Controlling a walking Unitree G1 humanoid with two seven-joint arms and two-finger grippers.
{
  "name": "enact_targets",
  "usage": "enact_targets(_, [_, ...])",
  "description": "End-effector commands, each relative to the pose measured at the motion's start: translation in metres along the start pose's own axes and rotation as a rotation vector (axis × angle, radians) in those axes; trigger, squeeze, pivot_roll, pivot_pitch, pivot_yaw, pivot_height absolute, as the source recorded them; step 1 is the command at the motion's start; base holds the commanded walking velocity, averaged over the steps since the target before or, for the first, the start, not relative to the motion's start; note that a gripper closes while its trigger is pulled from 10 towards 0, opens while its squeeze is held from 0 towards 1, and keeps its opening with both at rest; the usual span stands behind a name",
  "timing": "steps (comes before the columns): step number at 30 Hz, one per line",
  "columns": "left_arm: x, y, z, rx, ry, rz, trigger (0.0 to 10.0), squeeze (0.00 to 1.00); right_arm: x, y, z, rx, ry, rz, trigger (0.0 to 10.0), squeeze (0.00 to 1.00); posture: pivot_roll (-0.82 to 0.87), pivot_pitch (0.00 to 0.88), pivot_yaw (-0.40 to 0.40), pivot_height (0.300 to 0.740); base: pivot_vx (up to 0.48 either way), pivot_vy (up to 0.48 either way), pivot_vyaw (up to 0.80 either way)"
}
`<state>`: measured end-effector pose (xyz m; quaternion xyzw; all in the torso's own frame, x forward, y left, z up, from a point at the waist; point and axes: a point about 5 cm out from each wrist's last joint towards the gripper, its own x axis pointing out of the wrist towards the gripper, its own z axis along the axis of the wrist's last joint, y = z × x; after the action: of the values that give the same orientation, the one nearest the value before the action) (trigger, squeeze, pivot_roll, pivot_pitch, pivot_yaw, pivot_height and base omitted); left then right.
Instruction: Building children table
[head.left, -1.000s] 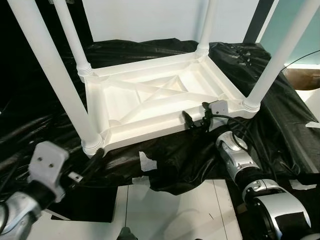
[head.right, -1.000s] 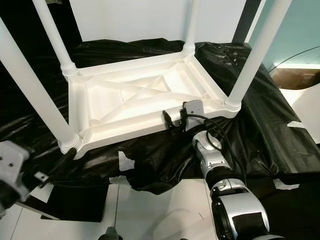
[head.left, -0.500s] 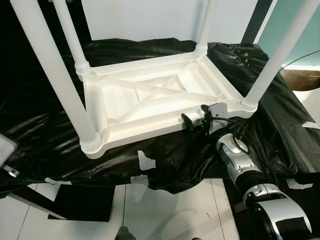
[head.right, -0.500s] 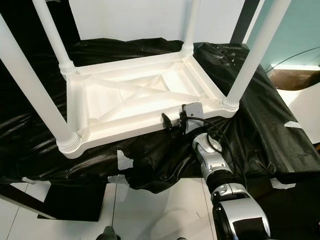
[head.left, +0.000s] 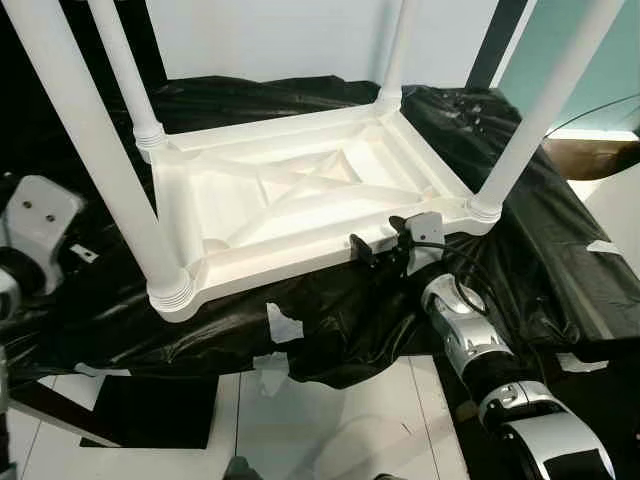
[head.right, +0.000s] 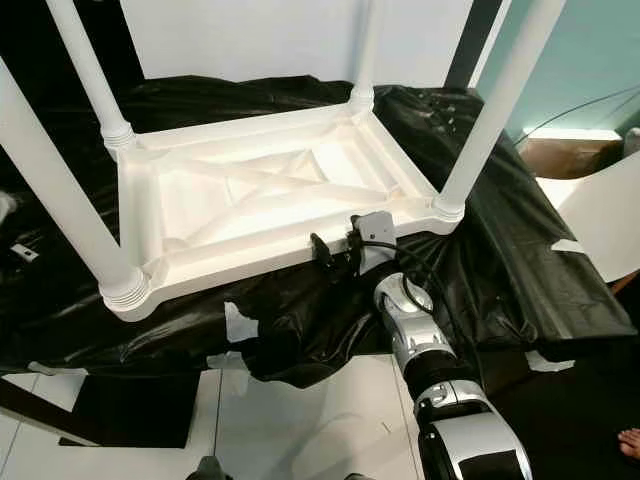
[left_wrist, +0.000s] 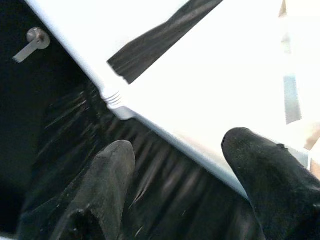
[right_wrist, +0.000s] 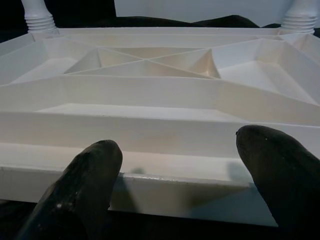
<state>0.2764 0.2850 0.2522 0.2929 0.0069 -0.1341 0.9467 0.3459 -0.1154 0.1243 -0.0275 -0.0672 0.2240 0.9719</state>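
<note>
The white children's table (head.left: 290, 190) lies upside down on a black sheet, its four legs pointing up. My right gripper (head.left: 378, 245) is at the table's near rim (right_wrist: 170, 170), right of its middle. Its two black fingers (right_wrist: 90, 175) stand wide open in front of the rim, with nothing held. My left arm's white wrist (head.left: 38, 212) is at the far left, beside the near-left leg (head.left: 95, 160). In the left wrist view my left gripper (left_wrist: 180, 150) is open over the black sheet, with a white surface beyond it.
Crinkled black plastic sheet (head.left: 540, 230) covers the low platform under the table. White floor tiles (head.left: 330, 420) lie in front. A brown cardboard box (head.left: 590, 160) sits at the right, and a white wall (head.left: 280, 35) stands behind.
My left arm has swung from low at the front left up beside the table's left side. My right gripper stays at the near rim. The camera has shifted slightly.
</note>
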Motion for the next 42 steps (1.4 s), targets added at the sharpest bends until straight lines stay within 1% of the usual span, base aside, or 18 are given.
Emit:
enact_targets(1, [0.0, 0.014, -0.002, -0.002, 0.003, 0.311, 10.0, 0.0, -0.004, 0.0, -0.005, 0.004, 0.027, 0.003, 10.0, 0.0, 0.16, 0.071, -0.098, 0.74, 0.0, 0.0, 0.0])
enact_targets(3, [0.026, 0.01, 0.011, -0.079, -0.083, 0.303, 10.0, 0.0, -0.013, 0.001, -0.008, 0.036, 0.047, -0.011, 10.0, 0.0, 0.13, 0.068, -0.084, 0.74, 0.0, 0.0, 0.0])
enact_targets(5, [0.028, 0.01, 0.012, -0.085, -0.091, 0.298, 10.0, 0.0, -0.014, 0.002, -0.008, 0.04, 0.05, -0.012, 10.0, 0.0, 0.13, 0.068, -0.084, 0.74, 0.0, 0.0, 0.0])
enact_targets(6, [0.037, 0.006, 0.016, -0.134, -0.12, 0.274, 10.0, 0.0, -0.018, 0.002, -0.009, 0.02, 0.063, -0.027, 10.0, 0.0, 0.11, 0.068, -0.075, 0.74, 0.0, 0.0, 0.0])
enact_targets(10, [0.054, -0.006, 0.022, -0.234, -0.182, 0.2, 10.0, 0.0, -0.026, 0.0, -0.01, -0.008, 0.073, -0.08, 10.0, 0.0, 0.1, 0.068, -0.073, 0.74, 0.0, 0.0, 0.0])
enact_targets(13, [0.058, -0.01, 0.023, -0.258, -0.199, 0.176, 10.0, 0.0, -0.028, -0.001, -0.01, -0.009, 0.07, -0.1, 10.0, 0.0, 0.1, 0.07, -0.072, 0.74, 0.0, 0.0, 0.0])
enact_targets(16, [0.069, -0.027, 0.024, -0.358, -0.26, 0.096, 10.0, 0.0, -0.037, -0.006, -0.008, -0.001, 0.062, -0.199, 10.0, 0.0, 0.09, 0.072, -0.068, 0.74, 0.0, 0.0, 0.0])
enact_targets(22, [0.072, -0.048, 0.029, -0.458, -0.356, -0.055, 10.0, 0.0, -0.042, -0.011, -0.012, 0.02, 0.12, -0.287, 10.0, 0.0, 0.09, 0.074, -0.064, 0.74, 0.0, 0.0, 0.0])
enact_targets(23, [0.071, -0.058, 0.031, -0.502, -0.396, -0.125, 10.0, 0.0, -0.042, -0.012, -0.014, 0.029, 0.147, -0.306, 10.0, 0.0, 0.09, 0.074, -0.06, 0.74, 0.0, 0.0, 0.0])
enact_targets(24, [0.071, -0.058, 0.031, -0.502, -0.396, -0.125, 10.0, 0.0, -0.042, -0.012, -0.014, 0.029, 0.147, -0.306, 10.0, 0.0, 0.09, 0.074, -0.06, 0.74, 0.0, 0.0, 0.0])
enact_targets(25, [0.07, -0.07, 0.034, -0.557, -0.43, -0.206, 10.0, 0.0, -0.039, -0.013, -0.014, 0.036, 0.17, -0.321, 10.0, 0.0, 0.09, 0.073, -0.061, 0.74, 0.0, 0.0, 0.0])
enact_targets(26, [0.07, -0.07, 0.034, -0.557, -0.43, -0.206, 10.0, 0.0, -0.039, -0.013, -0.014, 0.036, 0.17, -0.321, 10.0, 0.0, 0.09, 0.073, -0.061, 0.74, 0.0, 0.0, 0.0])
enact_targets(27, [0.069, -0.079, 0.034, -0.577, -0.442, -0.262, 10.0, 0.0, -0.037, -0.014, -0.013, 0.037, 0.18, -0.329, 10.0, 0.0, 0.09, 0.072, -0.061, 0.74, 0.0, 0.0, 0.0])
enact_targets(28, [0.069, -0.079, 0.034, -0.577, -0.442, -0.262, 10.0, 0.0, -0.037, -0.014, -0.013, 0.037, 0.18, -0.329, 10.0, 0.0, 0.09, 0.072, -0.061, 0.74, 0.0, 0.0, 0.0])
enact_targets(30, [0.065, -0.094, 0.034, -0.596, -0.451, -0.368, 10.0, 0.0, -0.033, -0.016, -0.013, 0.04, 0.201, -0.34, 10.0, 0.0, 0.09, 0.071, -0.061, 0.74, 0.0, 0.0, 0.0])
enact_targets(35, [0.062, -0.109, 0.038, -0.592, -0.462, -0.451, 10.0, 0.0, -0.03, -0.018, -0.014, 0.035, 0.225, -0.349, 10.0, 0.0, 0.09, 0.069, -0.06, 0.74, 0.0, 0.0, 0.0])
enact_targets(37, [0.058, -0.124, 0.044, -0.588, -0.473, -0.517, 10.0, 0.0, -0.025, -0.021, -0.013, 0.008, 0.236, -0.351, 10.0, 0.0, 0.1, 0.066, -0.059, 0.74, 0.0, 0.0, 0.0])
enact_targets(42, [0.054, -0.14, 0.05, -0.599, -0.479, -0.56, 10.0, 0.0, -0.018, -0.027, -0.01, -0.004, 0.246, -0.346, 10.0, 0.0, 0.1, 0.063, -0.056, 0.74, 0.0, 0.0, 0.0])
